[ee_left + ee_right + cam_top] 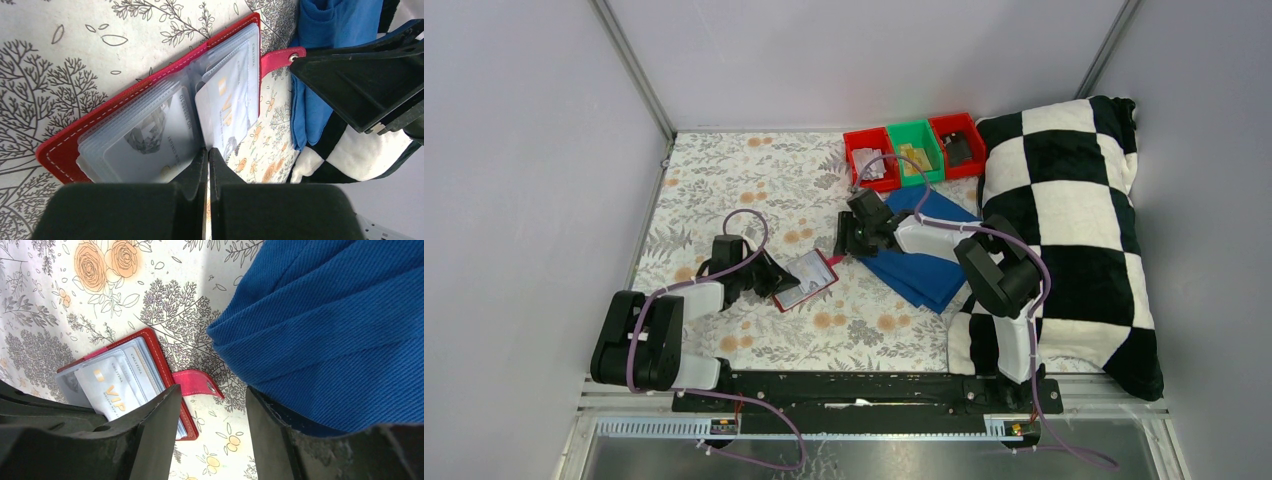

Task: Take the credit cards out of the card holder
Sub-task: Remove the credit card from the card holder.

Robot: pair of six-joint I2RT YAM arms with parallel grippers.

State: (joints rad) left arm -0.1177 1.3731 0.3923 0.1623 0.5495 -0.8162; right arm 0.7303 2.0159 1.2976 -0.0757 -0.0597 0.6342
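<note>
The red card holder (807,280) lies open on the floral cloth, its clear sleeves up. In the left wrist view its red cover (65,155) frames a pale card marked VIP (227,100) and a grey-white card (150,140) in the sleeves. My left gripper (209,155) is shut, its tips at the holder's near edge by the fold; I cannot tell whether it pinches a sleeve or card. My right gripper (212,405) is open, low over the holder's far side, with the red strap tab (195,382) between its jaws. The tan and dark grey cards are in the bins at the back.
A folded blue cloth (929,260) lies just right of the holder, partly under the right arm. A black-and-white checkered pillow (1074,230) fills the right side. Two red bins (871,158) (957,140) and a green bin (916,150) stand at the back.
</note>
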